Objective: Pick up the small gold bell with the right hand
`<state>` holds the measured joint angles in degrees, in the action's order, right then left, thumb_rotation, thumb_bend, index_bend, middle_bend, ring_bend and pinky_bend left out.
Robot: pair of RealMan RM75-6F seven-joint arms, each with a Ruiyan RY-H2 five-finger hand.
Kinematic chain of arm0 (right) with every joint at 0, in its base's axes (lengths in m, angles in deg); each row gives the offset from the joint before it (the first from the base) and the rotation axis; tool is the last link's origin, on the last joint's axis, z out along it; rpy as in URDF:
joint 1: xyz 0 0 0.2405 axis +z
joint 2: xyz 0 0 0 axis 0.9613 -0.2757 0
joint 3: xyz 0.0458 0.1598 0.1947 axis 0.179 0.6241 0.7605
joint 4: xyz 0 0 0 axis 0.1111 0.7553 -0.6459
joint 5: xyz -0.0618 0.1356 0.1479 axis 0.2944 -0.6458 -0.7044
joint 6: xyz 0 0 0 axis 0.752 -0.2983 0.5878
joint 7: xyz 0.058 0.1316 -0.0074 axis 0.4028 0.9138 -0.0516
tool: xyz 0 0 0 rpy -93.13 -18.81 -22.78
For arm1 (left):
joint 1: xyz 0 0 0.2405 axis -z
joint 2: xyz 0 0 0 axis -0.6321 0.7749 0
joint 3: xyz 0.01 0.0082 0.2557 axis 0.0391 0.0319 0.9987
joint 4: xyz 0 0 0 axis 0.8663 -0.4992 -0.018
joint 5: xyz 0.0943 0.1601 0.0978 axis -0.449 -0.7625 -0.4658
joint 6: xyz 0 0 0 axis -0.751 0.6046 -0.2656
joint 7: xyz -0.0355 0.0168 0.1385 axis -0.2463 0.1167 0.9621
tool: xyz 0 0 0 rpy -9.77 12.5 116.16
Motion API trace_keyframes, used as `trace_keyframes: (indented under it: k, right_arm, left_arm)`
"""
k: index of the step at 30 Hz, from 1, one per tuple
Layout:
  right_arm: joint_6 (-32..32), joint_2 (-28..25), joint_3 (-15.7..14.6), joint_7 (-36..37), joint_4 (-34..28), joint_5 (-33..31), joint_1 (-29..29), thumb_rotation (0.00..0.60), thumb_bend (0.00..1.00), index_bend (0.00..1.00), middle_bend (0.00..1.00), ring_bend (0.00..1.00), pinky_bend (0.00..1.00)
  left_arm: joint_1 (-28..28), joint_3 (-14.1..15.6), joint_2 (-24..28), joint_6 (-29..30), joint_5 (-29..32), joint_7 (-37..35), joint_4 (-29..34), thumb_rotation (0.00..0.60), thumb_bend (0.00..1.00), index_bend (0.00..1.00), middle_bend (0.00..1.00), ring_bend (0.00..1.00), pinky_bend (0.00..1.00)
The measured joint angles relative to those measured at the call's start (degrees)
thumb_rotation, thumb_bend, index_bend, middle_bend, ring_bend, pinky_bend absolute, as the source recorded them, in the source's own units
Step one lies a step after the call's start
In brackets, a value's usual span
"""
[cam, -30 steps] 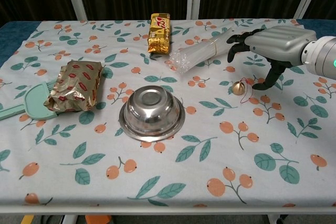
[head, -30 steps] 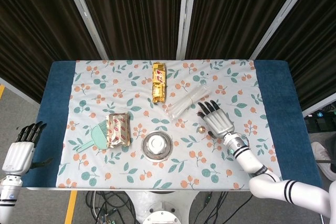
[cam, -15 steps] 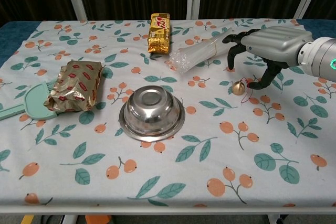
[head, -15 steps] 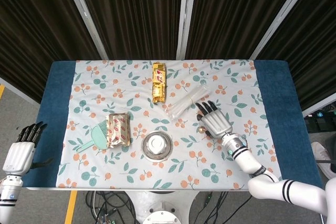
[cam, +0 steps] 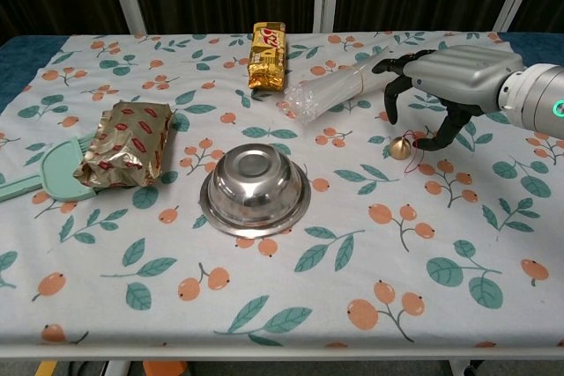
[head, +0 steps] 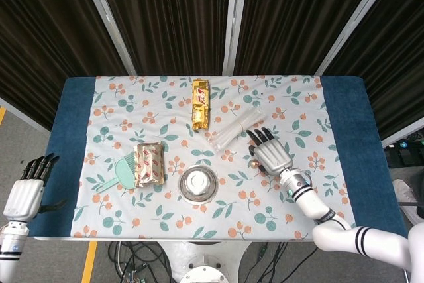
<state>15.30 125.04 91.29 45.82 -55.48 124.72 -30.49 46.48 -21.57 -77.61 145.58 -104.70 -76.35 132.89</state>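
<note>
The small gold bell (cam: pixel 401 146) stands on the floral cloth right of the steel bowl; in the head view the bell (head: pixel 252 162) peeks out at the left edge of my palm. My right hand (cam: pixel 445 78) hovers just right of it, fingers spread and curled down around it, the thumb tip close beside the bell on its right. No finger plainly touches it. In the head view the right hand (head: pixel 270 152) covers most of the bell. My left hand (head: pixel 28 189) hangs off the table's left side, fingers apart, holding nothing.
A steel bowl (cam: pixel 255 185) sits upside down mid-table. A clear plastic packet (cam: pixel 339 87) lies just behind the right hand. A gold snack bar (cam: pixel 268 55) lies at the back, a red-patterned foil packet (cam: pixel 126 143) and a mint brush (cam: pixel 40 177) at the left.
My right hand has stayed nearly in place beside the bell, its fingers curling further down around it. The bell and left hand have not moved.
</note>
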Motion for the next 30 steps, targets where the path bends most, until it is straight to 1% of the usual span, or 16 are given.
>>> trace_keyframes:
  k: [11,17,30]
  right_arm:
    - [-0.3,0.63,-0.4,0.35,0.59,-0.53,0.37,0.6,0.2,0.49,0.05,0.0,0.0]
    - [-0.48,0.81,-0.51,0.73,0.83,-0.52,0.53,0.6,0.22,0.52,0.07,0.0,0.0]
    - [0.07,1.09,-0.67,0.58,1.27,-1.46,1.23,0.6,0.24,0.53,0.09,0.0,0.0]
  left_arm:
    - [0.06,0.24,0.03,-0.1,-0.37,-0.8,-0.05,0.6,0.02,0.05,0.02,0.0,0.07]
    - [0.11,0.5,-0.07,-0.35,-0.56,-0.85,-0.25,0.6,0.02,0.06,0.02,0.0,0.07]
    - [0.09,0.57,-0.16,-0.34,-0.61,-0.97,-0.48,0.6,0.02,0.05,0.02,0.0,0.07]
